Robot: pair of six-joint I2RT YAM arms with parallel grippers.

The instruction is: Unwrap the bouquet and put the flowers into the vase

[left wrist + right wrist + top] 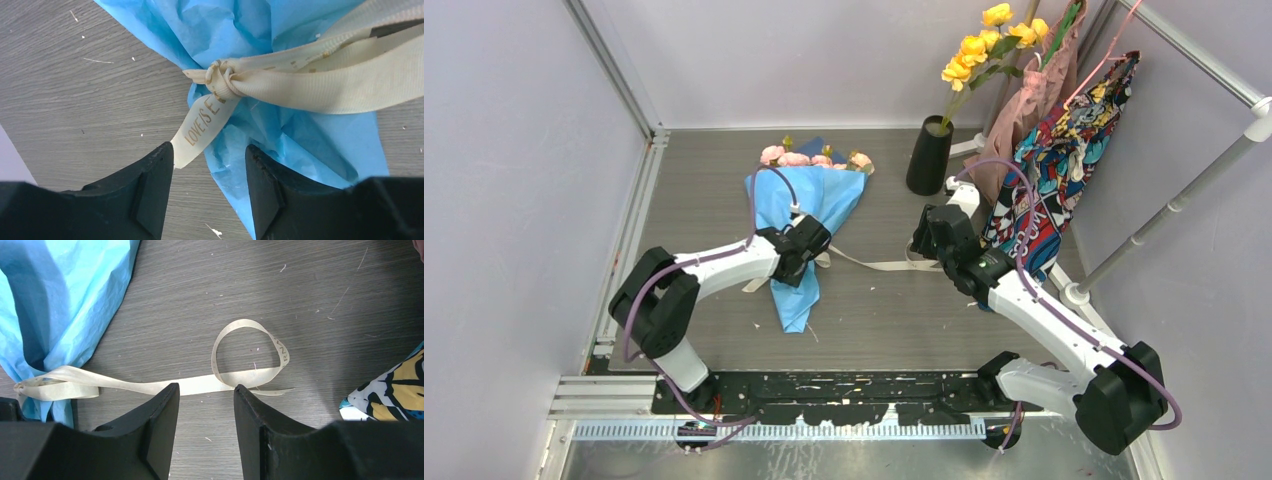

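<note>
The bouquet lies on the table as a blue paper cone, narrow end toward me. Its pale pink flowers peek out of the far end. A cream ribbon is knotted round the waist of the paper, and a printed tail touches my left finger's tip. My left gripper hovers open just below the knot, holding nothing. One long ribbon end trails right and curls into a loop. My right gripper stands open over that end. The black vase stands at the back right.
Yellow flowers fill the vase. A colourful patterned bag and a pink garment hang from a rack just right of my right gripper. White frame posts line the right side.
</note>
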